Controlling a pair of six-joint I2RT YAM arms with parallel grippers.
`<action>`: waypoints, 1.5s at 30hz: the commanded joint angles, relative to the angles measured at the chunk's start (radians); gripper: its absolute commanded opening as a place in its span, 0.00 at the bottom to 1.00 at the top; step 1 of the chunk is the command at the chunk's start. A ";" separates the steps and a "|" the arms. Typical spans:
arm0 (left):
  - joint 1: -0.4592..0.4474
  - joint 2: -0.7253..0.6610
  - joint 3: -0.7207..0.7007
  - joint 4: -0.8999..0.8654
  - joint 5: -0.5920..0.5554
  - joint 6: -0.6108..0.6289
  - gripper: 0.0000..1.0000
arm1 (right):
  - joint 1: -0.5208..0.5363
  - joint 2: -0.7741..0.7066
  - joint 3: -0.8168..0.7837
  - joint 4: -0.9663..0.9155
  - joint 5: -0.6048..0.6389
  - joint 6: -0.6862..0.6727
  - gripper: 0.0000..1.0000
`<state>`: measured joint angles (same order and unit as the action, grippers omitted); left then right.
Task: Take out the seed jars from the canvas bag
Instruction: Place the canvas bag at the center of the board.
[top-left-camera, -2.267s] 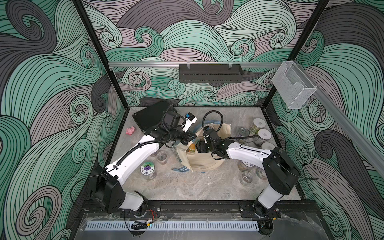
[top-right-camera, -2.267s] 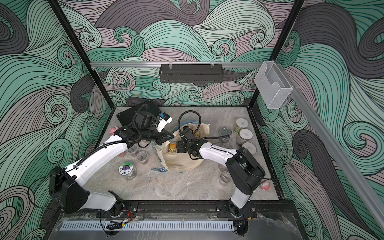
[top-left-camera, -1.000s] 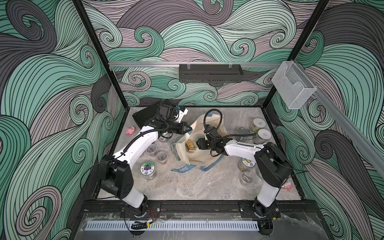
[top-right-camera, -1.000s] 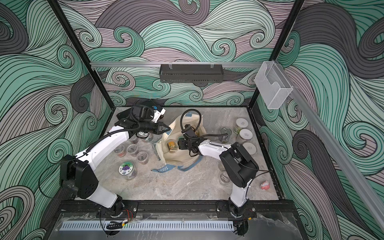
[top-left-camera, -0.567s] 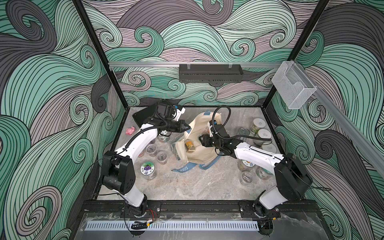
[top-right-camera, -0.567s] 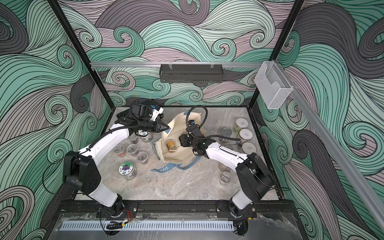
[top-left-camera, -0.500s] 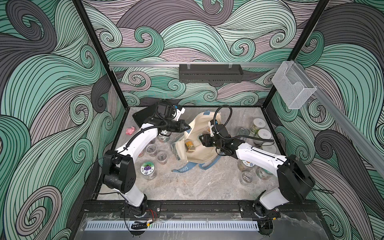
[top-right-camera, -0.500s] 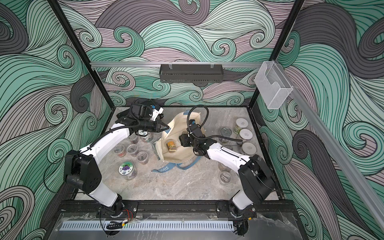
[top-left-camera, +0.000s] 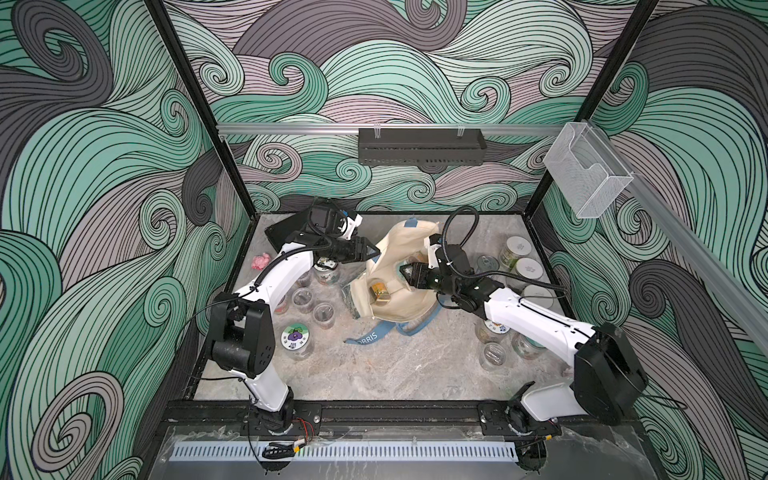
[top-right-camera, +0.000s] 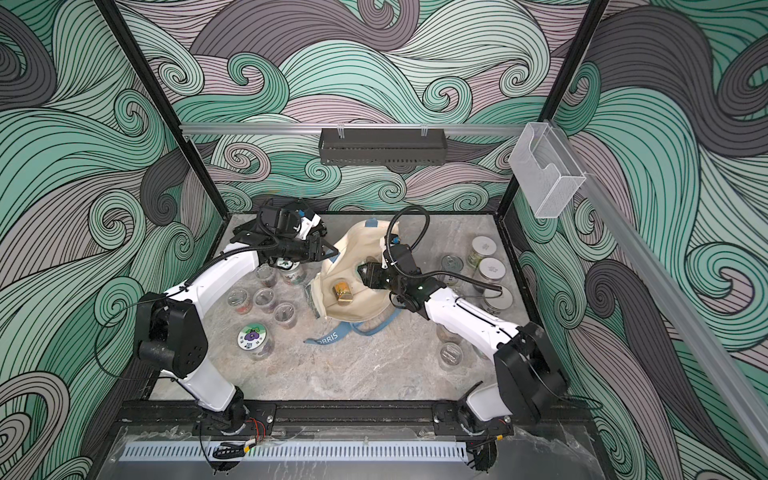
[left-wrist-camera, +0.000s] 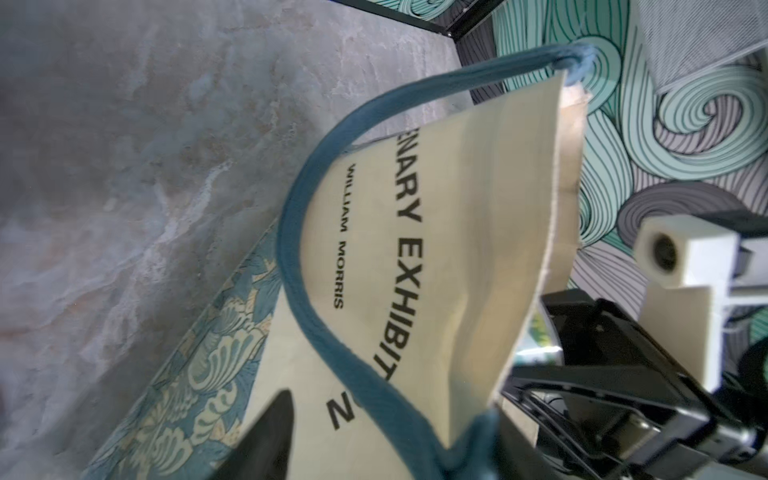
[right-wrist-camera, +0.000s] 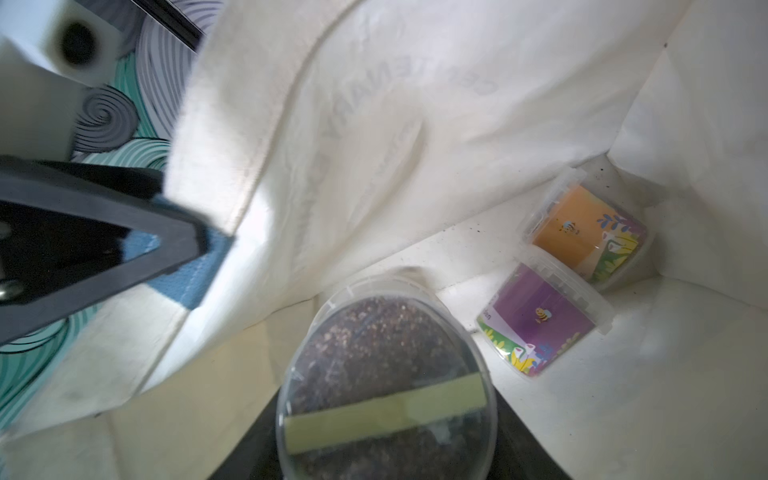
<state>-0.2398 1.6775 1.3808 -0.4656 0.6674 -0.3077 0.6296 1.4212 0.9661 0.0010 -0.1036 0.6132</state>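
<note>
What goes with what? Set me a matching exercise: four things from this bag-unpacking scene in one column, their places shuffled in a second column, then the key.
Things
1. dark-seed jar
2. purple-label jar
3. cartoon-sticker-lid jar
4. pink lump

Places
A. on the table near the black hard case
B. gripped by the right gripper
C. upright on the table, outside the canvas bag
D. lying loose at the bottom of that bag

Pairs: 1-B; 2-D; 3-C; 4-A
</note>
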 joint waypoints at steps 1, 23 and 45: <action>0.050 -0.009 0.012 0.039 0.050 -0.054 0.80 | -0.022 -0.036 0.018 0.019 -0.123 0.100 0.56; -0.124 -0.522 -0.170 0.266 -0.112 -0.001 0.99 | -0.202 -0.067 -0.001 0.511 -0.583 0.843 0.56; -0.246 -0.362 -0.096 0.443 0.036 -0.034 0.99 | -0.191 -0.082 -0.037 0.735 -0.631 1.133 0.55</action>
<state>-0.4706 1.3018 1.2236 -0.0765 0.6842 -0.3332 0.4332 1.3674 0.9363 0.6853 -0.7212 1.7325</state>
